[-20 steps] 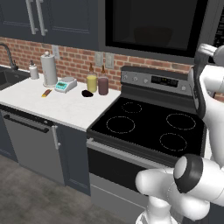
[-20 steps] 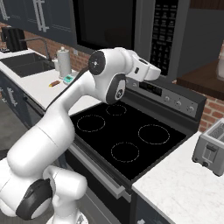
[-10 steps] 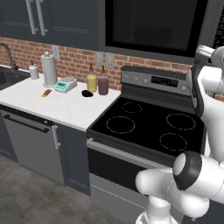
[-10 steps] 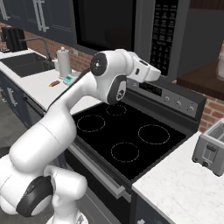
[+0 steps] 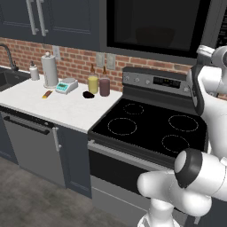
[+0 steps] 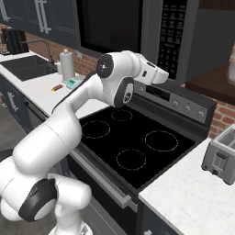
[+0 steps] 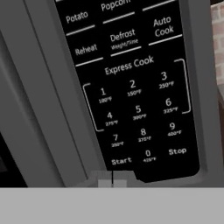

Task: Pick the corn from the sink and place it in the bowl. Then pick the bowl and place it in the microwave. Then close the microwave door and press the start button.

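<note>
The microwave [image 5: 159, 26] hangs over the range with its microwave door [image 6: 110, 23] shut. Behind the dark glass a dim rounded brown shape, the bowl [image 5: 155, 35], shows faintly. The corn is hidden. My gripper [image 6: 166, 76] is raised to the keypad panel [image 6: 172, 32] at the microwave's right. In the hand view its shut fingertips [image 7: 105, 183] are pressed together with nothing between them, just below the Start button [image 7: 121, 161]. The black sink [image 6: 27, 66] lies far off at the left end of the counter.
The black cooktop [image 6: 133, 137] lies under my arm. On the counter stand a paper towel roll [image 5: 49, 70], a small scale [image 5: 66, 85], two bottles [image 5: 98, 83] and an orange-brown stick [image 5: 46, 94]. A toaster [image 6: 221, 155] sits at the right.
</note>
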Robot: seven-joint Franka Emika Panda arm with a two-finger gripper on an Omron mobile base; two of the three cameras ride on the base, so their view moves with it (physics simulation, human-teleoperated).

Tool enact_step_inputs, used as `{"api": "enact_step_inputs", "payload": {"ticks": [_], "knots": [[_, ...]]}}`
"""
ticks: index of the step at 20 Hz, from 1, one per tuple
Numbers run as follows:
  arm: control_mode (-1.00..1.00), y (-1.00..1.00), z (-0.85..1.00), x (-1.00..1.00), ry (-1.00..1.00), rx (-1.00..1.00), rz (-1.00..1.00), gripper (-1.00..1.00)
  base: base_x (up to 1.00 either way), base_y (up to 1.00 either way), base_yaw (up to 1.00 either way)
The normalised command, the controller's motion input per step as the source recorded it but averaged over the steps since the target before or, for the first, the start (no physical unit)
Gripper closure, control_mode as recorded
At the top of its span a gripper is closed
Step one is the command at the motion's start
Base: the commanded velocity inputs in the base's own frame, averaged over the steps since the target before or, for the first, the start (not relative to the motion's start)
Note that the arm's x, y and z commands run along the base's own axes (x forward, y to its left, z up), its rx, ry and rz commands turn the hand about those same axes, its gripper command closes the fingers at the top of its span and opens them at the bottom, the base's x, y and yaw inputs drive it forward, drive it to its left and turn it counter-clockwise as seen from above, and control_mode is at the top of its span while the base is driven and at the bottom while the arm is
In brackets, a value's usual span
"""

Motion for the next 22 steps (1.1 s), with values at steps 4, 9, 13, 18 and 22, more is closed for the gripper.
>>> {"api": "enact_step_inputs", "payload": {"ticks": [4,9,13,18,22], "knots": [[-1.00,0.00,0.00,0.00,0.00,0.00,0.00,1.00,0.00,0.00,0.00],[-1.00,0.00,-0.05,0.03,0.00,0.00,0.00,1.00,0.00,0.00,0.00],[-1.00,-0.10,-0.09,0.19,0.00,0.01,0.00,1.00,0.00,0.00,0.00],[-1.00,-0.29,0.00,0.25,0.00,0.04,0.00,1.00,0.00,0.00,0.00],[-1.00,-0.13,0.00,0.19,0.00,0.02,0.00,1.00,0.00,0.00,0.00]]}}
